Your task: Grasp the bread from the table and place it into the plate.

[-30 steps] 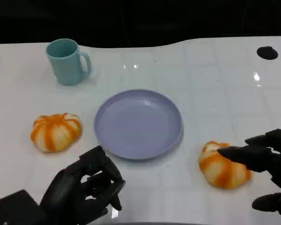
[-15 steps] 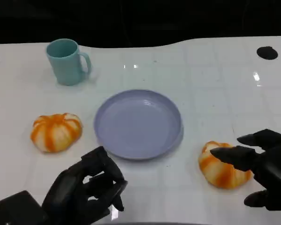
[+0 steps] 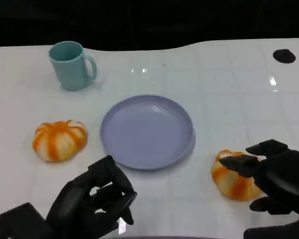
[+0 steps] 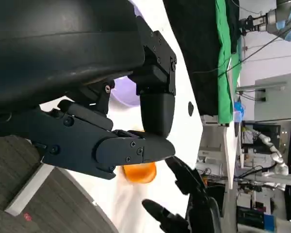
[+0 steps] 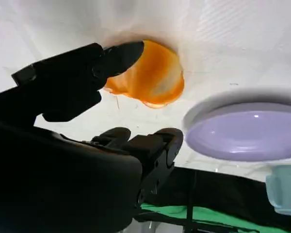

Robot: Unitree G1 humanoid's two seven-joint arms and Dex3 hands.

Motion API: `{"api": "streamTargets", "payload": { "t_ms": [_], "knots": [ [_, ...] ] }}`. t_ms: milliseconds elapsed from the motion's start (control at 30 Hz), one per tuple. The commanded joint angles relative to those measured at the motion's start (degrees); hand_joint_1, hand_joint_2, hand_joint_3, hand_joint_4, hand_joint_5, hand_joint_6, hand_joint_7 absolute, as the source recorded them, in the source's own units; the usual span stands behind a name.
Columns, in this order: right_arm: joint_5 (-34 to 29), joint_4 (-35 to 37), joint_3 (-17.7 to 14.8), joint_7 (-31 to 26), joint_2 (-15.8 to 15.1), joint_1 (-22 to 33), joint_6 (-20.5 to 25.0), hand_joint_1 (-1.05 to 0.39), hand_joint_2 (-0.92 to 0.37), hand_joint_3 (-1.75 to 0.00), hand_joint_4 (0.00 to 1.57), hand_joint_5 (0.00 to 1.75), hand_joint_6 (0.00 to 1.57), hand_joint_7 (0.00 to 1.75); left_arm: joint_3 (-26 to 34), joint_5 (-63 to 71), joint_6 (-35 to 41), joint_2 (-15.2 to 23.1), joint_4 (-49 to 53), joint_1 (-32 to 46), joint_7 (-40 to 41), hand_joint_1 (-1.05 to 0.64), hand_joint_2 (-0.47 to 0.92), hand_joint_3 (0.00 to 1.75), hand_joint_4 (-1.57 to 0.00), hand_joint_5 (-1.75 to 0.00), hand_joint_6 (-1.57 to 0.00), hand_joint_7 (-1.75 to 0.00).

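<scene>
Orange-and-white striped, the round bread roll [image 3: 235, 180] the task concerns lies on the glossy white table [image 3: 229, 89], off to the right of the shallow lavender plate [image 3: 147, 132] and apart from its rim. The black right hand [image 3: 276, 177] sits at the roll's right side with its fingers [image 3: 239, 163] spread around it; one fingertip lies over the roll's top. In the right wrist view the thumb shows in front of the roll's [image 5: 153, 75] edge, while the other fingers are apart from it, so the hand is released and not clasping the bread. The plate [image 5: 242, 131] shows just beyond the roll there.

The black left hand [image 3: 92, 201] hangs low at the near edge, fingers curled inward on nothing. A second orange-striped bun [image 3: 59, 140] lies left of the plate, and a teal ceramic mug [image 3: 71, 65] stands upright farther back on the left.
</scene>
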Motion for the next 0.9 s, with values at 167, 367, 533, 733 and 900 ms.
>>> {"api": "streamTargets", "payload": {
  "t_ms": [167, 367, 533, 733, 900],
  "knots": [
    [-2.14, 6.49, 3.13, -2.61, 0.56, -3.65, 2.56, -0.33, -0.85, -0.01, 0.31, 0.29, 0.47, 0.0, 0.39, -0.35, 0.11, 0.54, -0.63, 0.53, 0.38, -0.53, 0.92, 0.44, -0.71, -1.75, -0.45, -1.74],
    [-2.1, 10.38, 5.08, -3.1, 1.6, -6.31, 4.61, -0.39, -0.85, 0.0, 0.32, 0.23, 0.43, 0.0, 0.34, 0.03, -0.37, 0.51, -0.64, 0.61, 0.53, -0.53, 0.92, 0.44, -0.71, -1.75, -0.45, -1.74],
    [-0.08, 12.86, 6.12, 0.53, 2.9, -8.95, 7.59, -0.44, -0.87, -0.01, 0.31, 0.2, 0.39, 0.0, 0.27, 0.18, -0.07, 0.61, -1.23, 0.89, 0.68, -0.52, 0.92, 0.44, -0.71, -1.75, -0.45, -1.74],
    [0.51, 18.28, 8.22, 2.41, 5.55, -13.35, 11.57, -0.41, -0.86, 0.0, 0.47, 0.2, 0.51, 0.04, 0.2, 0.24, 0.44, 0.68, -1.71, 1.14, 1.03, -0.53, 0.92, 0.44, -0.7, -1.75, -0.45, -1.73],
    [2.52, 24.7, 8.24, -2.26, 7.88, -16.59, 11.84, -0.34, -0.91, -0.03, 0.85, 0.29, 0.85, 0.13, 0.12, 0.49, 0.6, 0.7, -2.12, 1.31, 1.36, -0.54, 0.92, 0.43, -0.7, -1.75, -0.46, -1.73]
  ]
}}
